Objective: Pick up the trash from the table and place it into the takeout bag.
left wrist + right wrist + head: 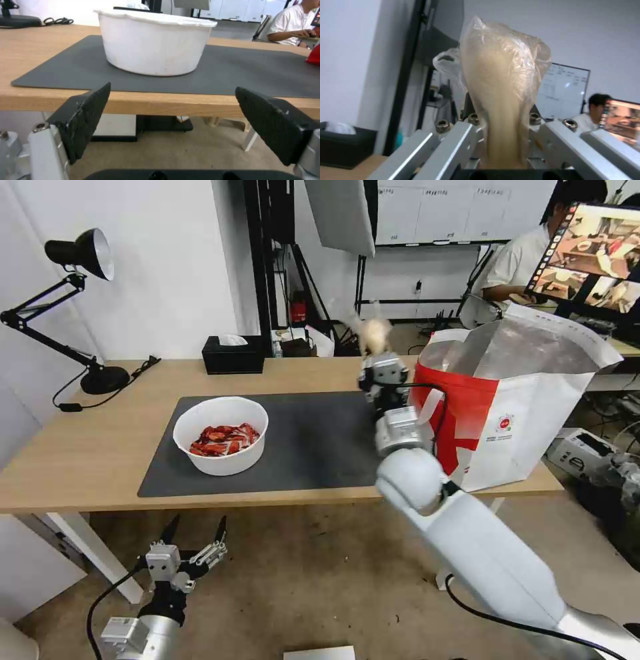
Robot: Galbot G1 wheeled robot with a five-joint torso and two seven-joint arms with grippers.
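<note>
At frame centre, the right end effector [377,355] is clenching the beige ball in clear wrap [375,335], lifting it above the counter [80,460] beside the takeout bag [527,407], apparently for dropping inside. The left end effector [197,533], fingers spread, is idling at lower left below the bowl [221,435].

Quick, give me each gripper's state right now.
Left gripper: open, empty, low in front of the table.
Right gripper: shut on the beige ball in clear wrap, raised beside the takeout bag.
</note>
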